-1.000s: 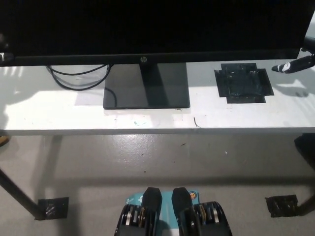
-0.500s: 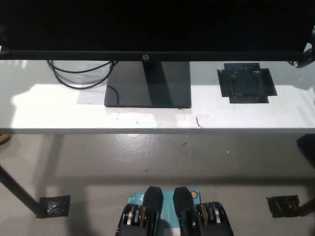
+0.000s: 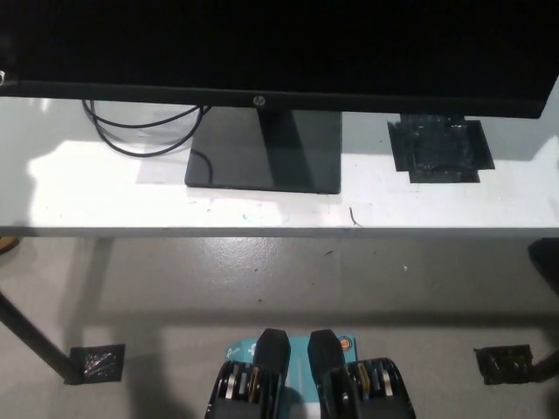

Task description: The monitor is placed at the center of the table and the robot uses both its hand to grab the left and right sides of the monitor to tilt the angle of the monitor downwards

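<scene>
Only a bit of the left hand appears in the head view, so finger state cannot be told. A dark monitor (image 3: 279,44) fills the top of the frame, its base (image 3: 264,157) on the white table (image 3: 87,196) beside a cable (image 3: 144,127) and a black tape patch (image 3: 441,148). The tilting step seems underway or nearly finished; next likely calls for release.

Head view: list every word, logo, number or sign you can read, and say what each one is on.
"hp": small round logo at the middle of the monitor bottom bezel, just legible.
Teal label on the floor at the bottom edge: print too small and partly hidden to read.
Black tape patch on the table: no text.
Only a bit of the left hand is in view.
</scene>
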